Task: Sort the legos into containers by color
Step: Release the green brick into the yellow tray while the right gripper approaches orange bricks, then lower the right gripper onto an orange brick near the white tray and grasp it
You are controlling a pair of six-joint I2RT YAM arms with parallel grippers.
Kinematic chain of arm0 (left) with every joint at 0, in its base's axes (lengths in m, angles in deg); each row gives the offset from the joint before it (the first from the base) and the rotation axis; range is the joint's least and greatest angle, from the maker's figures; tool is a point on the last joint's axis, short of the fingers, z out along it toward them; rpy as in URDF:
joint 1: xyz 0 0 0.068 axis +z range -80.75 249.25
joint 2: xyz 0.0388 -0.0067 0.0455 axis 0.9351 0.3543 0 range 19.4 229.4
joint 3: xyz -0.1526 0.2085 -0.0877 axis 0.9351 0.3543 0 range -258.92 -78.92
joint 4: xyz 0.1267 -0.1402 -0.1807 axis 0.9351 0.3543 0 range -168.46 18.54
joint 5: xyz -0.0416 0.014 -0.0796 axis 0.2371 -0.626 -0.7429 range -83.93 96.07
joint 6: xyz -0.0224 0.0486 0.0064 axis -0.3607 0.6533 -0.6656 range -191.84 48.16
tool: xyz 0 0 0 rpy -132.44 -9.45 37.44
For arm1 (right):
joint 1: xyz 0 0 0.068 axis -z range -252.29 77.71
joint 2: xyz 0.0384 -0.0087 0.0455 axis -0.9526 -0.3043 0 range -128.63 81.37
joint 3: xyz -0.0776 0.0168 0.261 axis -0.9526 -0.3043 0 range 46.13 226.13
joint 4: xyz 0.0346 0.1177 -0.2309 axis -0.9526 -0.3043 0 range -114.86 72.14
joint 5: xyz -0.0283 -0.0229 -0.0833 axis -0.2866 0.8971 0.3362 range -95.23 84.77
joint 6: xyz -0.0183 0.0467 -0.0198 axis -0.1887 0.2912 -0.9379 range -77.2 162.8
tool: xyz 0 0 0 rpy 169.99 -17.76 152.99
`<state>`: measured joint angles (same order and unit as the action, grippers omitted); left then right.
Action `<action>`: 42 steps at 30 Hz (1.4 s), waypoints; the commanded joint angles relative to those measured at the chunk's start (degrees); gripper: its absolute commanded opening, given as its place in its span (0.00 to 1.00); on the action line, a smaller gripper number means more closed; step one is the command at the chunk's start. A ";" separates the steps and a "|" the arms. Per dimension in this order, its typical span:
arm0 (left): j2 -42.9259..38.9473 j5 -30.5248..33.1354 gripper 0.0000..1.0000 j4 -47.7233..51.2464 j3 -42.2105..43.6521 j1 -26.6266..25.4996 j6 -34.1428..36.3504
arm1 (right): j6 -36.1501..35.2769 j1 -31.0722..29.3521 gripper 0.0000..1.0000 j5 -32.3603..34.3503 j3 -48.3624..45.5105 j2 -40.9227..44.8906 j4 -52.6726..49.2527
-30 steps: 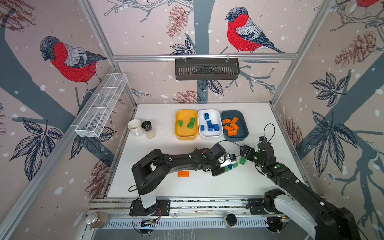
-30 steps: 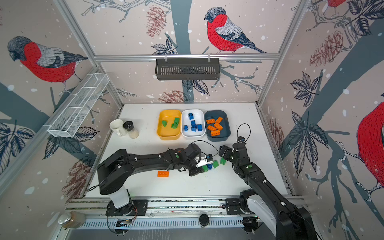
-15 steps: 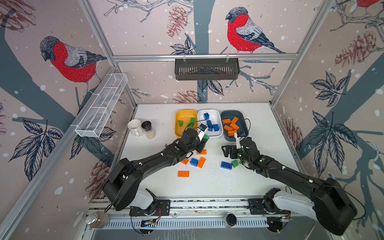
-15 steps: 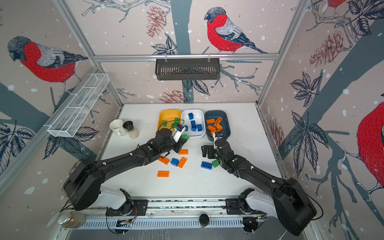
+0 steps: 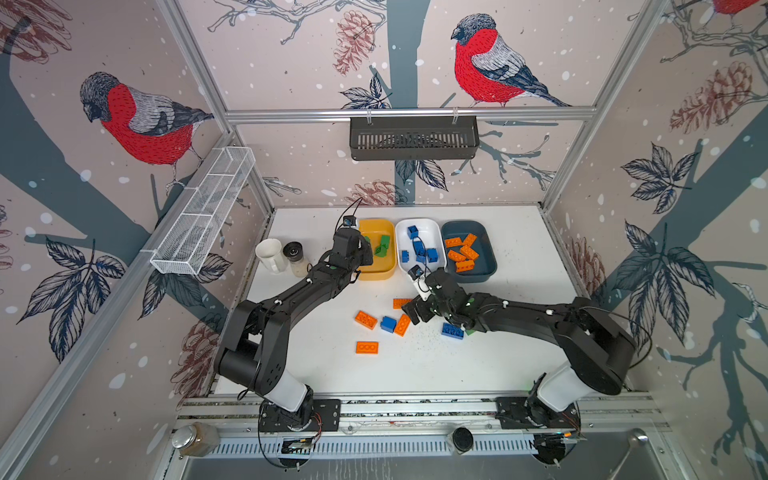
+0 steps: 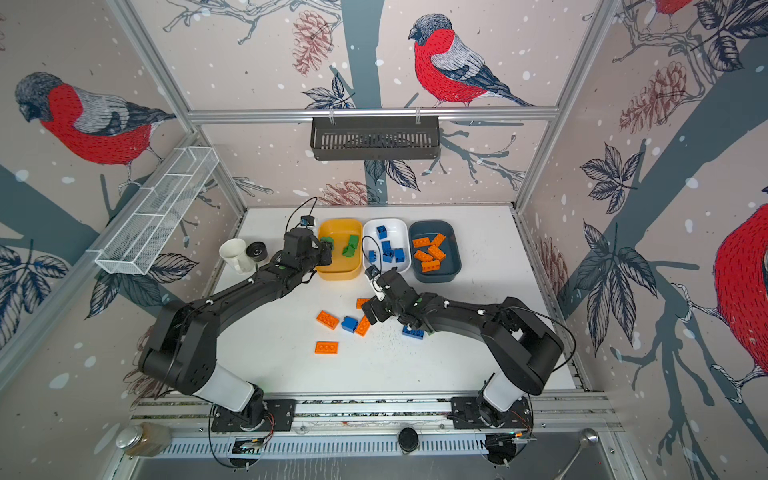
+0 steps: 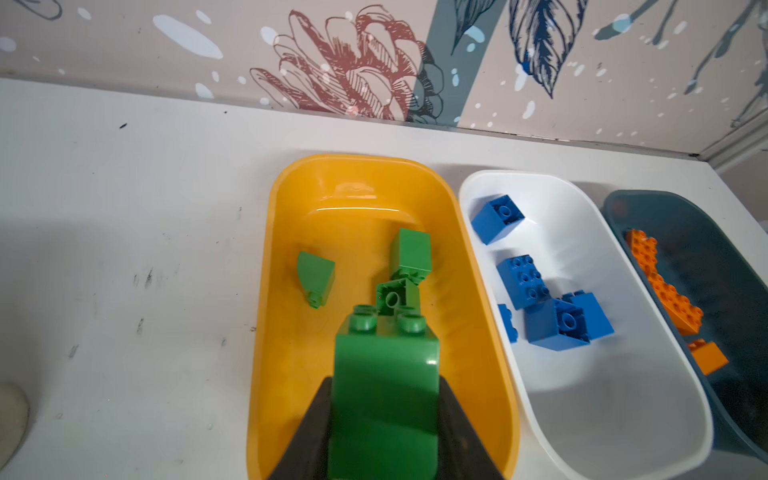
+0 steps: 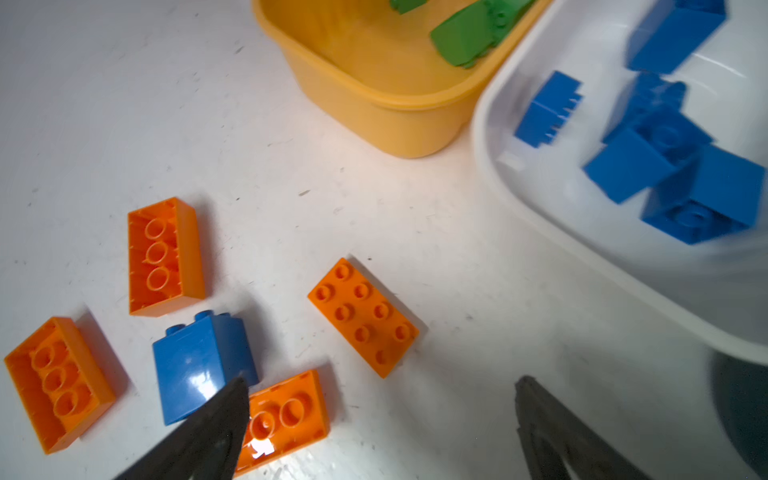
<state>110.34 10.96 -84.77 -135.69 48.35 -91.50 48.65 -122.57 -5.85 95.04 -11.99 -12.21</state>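
Note:
My left gripper is shut on a green lego and holds it over the near end of the yellow container, where other green legos lie. The white container holds blue legos. In the teal container lie orange ones. My right gripper hangs open above loose legos in mid-table: orange bricks and a blue one. In both top views it partly covers an orange brick. Another blue lego lies beside the right arm.
A white mug and a dark-lidded jar stand left of the yellow container. A white wire basket hangs on the left wall and a dark basket on the back wall.
My left gripper has carried the green lego from mid-table back to the yellow container. My right gripper has moved left, away from the blue lego, over the orange bricks.

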 commanded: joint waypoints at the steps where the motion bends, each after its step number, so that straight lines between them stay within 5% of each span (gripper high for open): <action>1: 2.82 -0.50 0.18 4.14 -4.15 1.17 -2.75 | -6.76 -0.65 0.99 -0.63 3.19 -3.30 -1.85; 9: 9.69 0.19 0.22 10.25 -13.11 2.13 -4.88 | -12.06 0.30 0.92 -1.09 9.67 -9.73 -6.09; 18: 12.76 -2.24 0.62 11.67 -18.05 2.54 -6.23 | -16.56 1.93 0.85 -4.74 15.84 -15.56 -11.69; 27: 8.70 1.08 0.76 8.74 -15.38 2.62 -7.63 | -16.63 2.47 0.80 -5.29 17.83 -18.35 -14.17; 35: 4.94 1.73 0.97 2.16 -9.93 2.56 -7.71 | -14.48 2.90 0.60 -1.22 17.89 -18.91 -14.95; 42: 4.53 1.93 0.97 2.25 -10.34 2.62 -6.91 | -13.14 3.62 0.44 -2.75 17.70 -18.96 -17.03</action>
<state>115.28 12.27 -80.04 -145.70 50.77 -98.78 34.64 -119.07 -9.70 112.76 -30.42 -25.13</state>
